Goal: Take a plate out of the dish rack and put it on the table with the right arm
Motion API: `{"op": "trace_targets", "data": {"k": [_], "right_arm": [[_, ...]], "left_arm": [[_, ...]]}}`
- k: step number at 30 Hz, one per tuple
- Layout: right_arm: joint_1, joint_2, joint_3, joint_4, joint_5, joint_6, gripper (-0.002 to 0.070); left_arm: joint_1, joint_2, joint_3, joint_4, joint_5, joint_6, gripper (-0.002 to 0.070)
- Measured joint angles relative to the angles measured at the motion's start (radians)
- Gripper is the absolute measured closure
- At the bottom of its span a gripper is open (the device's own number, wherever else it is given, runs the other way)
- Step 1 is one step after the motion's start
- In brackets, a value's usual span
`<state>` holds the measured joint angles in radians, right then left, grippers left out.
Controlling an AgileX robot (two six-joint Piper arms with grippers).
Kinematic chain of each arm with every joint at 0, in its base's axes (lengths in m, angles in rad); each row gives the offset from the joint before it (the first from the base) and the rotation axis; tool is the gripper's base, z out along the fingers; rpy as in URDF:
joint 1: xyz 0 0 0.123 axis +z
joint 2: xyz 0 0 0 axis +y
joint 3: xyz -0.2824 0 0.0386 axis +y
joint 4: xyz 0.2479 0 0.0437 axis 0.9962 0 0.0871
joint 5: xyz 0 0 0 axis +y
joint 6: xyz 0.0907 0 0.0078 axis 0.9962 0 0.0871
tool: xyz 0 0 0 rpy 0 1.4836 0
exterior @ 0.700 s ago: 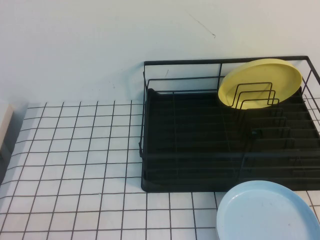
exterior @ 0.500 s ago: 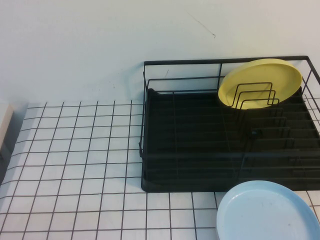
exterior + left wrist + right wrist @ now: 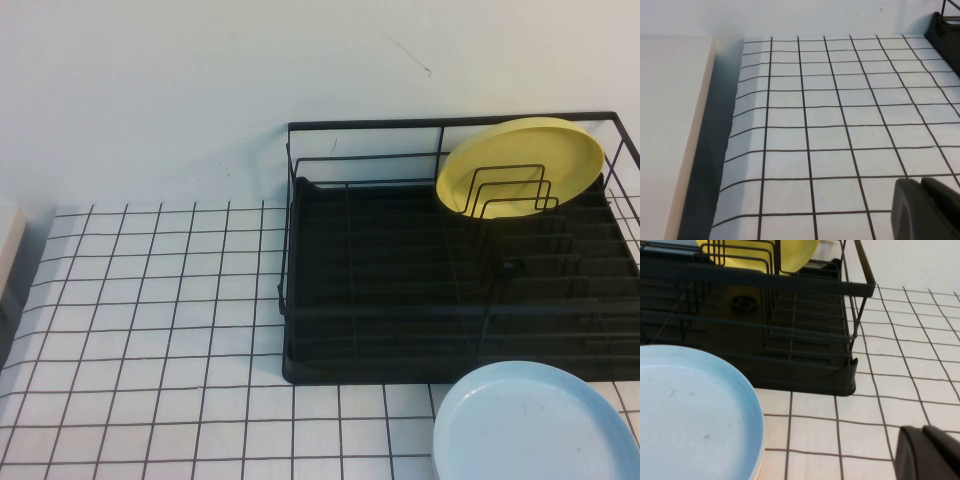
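The yellow plate (image 3: 520, 165) stands on edge among the upright wire loops at the back right of the black dish rack (image 3: 400, 310). It also shows in the right wrist view (image 3: 790, 255), behind the rack's wires (image 3: 790, 285). My right gripper (image 3: 925, 432) is shut and empty, low over the gridded table (image 3: 900, 370) near the rack's front corner, out of the high view. My left gripper (image 3: 921, 182) is shut and empty over the table's left part (image 3: 815, 115), far from the rack.
A light blue plate (image 3: 535, 425) lies flat on the table in front of the rack; it also shows in the right wrist view (image 3: 690, 415). A pale board (image 3: 670, 125) borders the table's left edge. A white wall stands behind.
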<state>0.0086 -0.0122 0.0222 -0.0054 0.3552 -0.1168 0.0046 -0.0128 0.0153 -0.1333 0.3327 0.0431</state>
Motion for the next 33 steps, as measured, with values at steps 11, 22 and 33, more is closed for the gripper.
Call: {"op": "trace_targets", "data": {"k": [11,22,33], "right_arm": [[0.000,0.000,0.000,0.000,0.000,0.000,0.0678],[0.000,0.000,0.000,-0.082,-0.020,0.000,0.0678],[0.000,0.000,0.008,-0.106,-0.646,0.009,0.0678]], "left_arm": [[0.000,0.000,0.000,0.000,0.000,0.000,0.0678],[0.000,0.000,0.000,0.000,0.000,0.000,0.0678],[0.000,0.000,0.000,0.000,0.000,-0.004,0.0678]]}}
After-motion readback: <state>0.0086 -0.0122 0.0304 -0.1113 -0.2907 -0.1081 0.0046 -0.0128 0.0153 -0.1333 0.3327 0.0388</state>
